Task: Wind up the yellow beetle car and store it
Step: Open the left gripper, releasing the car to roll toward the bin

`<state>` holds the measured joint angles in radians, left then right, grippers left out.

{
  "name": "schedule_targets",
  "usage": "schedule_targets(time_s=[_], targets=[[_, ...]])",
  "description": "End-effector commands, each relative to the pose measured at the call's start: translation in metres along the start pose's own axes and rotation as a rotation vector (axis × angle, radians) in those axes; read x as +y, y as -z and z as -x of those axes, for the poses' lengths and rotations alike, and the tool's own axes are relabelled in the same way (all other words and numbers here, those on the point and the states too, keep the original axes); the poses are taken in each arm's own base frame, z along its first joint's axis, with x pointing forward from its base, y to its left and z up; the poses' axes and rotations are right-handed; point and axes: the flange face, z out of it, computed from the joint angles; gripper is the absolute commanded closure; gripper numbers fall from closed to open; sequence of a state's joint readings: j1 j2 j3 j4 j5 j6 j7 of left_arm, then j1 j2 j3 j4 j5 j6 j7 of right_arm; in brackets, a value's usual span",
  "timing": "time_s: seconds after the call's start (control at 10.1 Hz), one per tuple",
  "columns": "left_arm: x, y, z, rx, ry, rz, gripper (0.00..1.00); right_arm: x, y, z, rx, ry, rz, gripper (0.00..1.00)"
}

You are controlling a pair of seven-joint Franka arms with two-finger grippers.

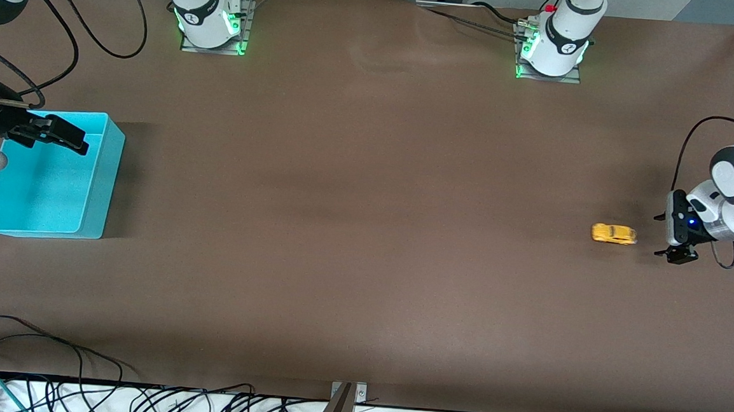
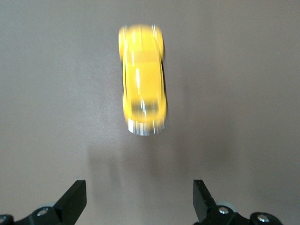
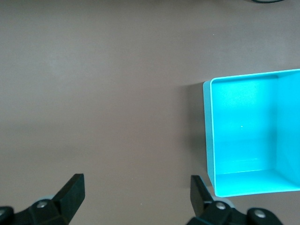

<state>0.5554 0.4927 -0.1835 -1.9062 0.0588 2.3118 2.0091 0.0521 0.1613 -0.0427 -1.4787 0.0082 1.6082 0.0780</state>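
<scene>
The yellow beetle car stands on its wheels on the brown table, toward the left arm's end. My left gripper is low beside it, on the side toward the table's end, and a small gap separates them. In the left wrist view the car lies ahead of the open left gripper, one end pointing at the bare gap between the fingers. My right gripper hangs open and holds nothing above bare table beside the turquoise bin. In the right wrist view the right gripper is over bare table beside the bin.
The bin is empty and sits at the right arm's end of the table. Both arm bases stand along the edge farthest from the front camera. Loose cables lie at the nearest edge. Brown tabletop stretches between car and bin.
</scene>
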Motion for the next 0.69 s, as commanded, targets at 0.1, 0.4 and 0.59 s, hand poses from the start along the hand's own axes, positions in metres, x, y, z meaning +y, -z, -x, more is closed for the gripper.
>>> schedule_targets(time_s=[0.1, 0.4, 0.59], targets=[[0.006, 0.042, -0.007, -0.002, 0.032, 0.031, 0.00, 0.001, 0.003, 0.003, -0.003, -0.004, -0.016, 0.00], [0.005, 0.083, -0.005, -0.001, 0.130, 0.067, 0.00, 0.001, 0.003, 0.003, -0.003, -0.004, -0.016, 0.00], [0.000, 0.116, -0.003, -0.005, 0.219, 0.076, 0.00, 0.000, 0.002, 0.003, -0.006, 0.001, -0.016, 0.00]])
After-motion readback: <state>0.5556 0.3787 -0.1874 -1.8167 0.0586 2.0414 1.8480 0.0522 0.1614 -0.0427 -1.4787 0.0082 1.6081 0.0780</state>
